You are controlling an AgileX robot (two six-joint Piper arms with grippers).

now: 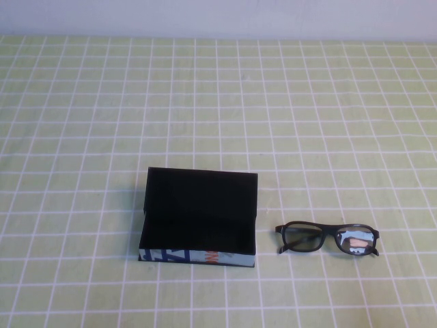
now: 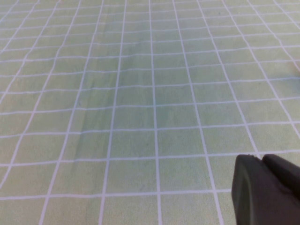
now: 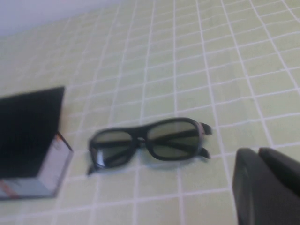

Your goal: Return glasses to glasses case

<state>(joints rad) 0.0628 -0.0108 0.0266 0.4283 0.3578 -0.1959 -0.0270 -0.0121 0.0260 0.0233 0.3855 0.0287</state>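
Observation:
The glasses are black and thick-rimmed, lying folded on the green checked cloth just right of the glasses case. The case is a black box with its lid open and black lining, its printed front facing me. Neither gripper shows in the high view. In the right wrist view my right gripper is shut and empty, hovering apart from the glasses, with the case to the left of them. My left gripper is shut and empty over bare cloth.
The green cloth with white grid lines covers the whole table. A pale wall runs along the far edge.

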